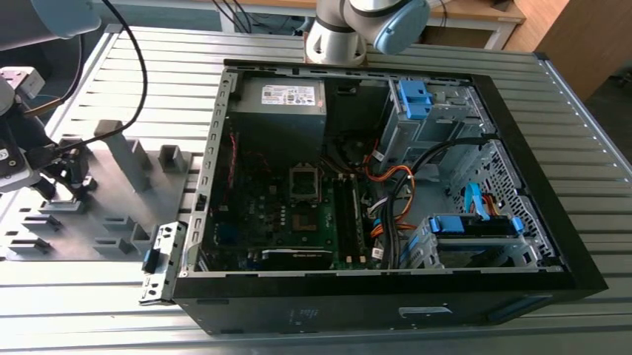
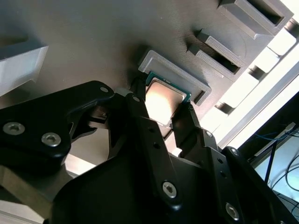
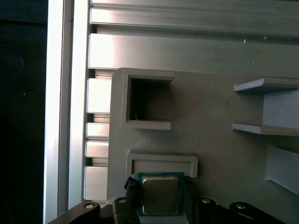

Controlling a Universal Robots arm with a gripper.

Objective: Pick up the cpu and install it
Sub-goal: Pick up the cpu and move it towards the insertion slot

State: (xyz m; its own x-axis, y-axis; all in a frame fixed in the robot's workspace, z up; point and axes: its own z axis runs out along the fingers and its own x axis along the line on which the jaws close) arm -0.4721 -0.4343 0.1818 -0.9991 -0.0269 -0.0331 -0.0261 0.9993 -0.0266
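Observation:
The cpu (image 2: 163,100), a small square chip with a silver-grey top and green rim, lies at the open side of a low grey nest (image 2: 180,74) on the fixture tray (image 1: 118,222). My gripper (image 2: 161,112) has one black finger against each of two opposite edges of the chip, and is opening. In the first wrist view the cpu (image 3: 160,195) sits just before the nest wall (image 3: 162,163), between the fingertips of the gripper (image 3: 160,198). In the exterior view the gripper (image 1: 64,181) hangs over the tray at that view's left. The motherboard socket (image 1: 304,183) lies inside the open computer case (image 1: 395,274).
Upright grey blocks (image 1: 123,151) and pockets (image 3: 149,105) stand on the tray around the nest. The slatted aluminium table (image 1: 99,310) carries tray and case. Orange and black cables (image 1: 395,185) and blue drive brackets (image 1: 474,222) crowd the case toward the exterior view's right.

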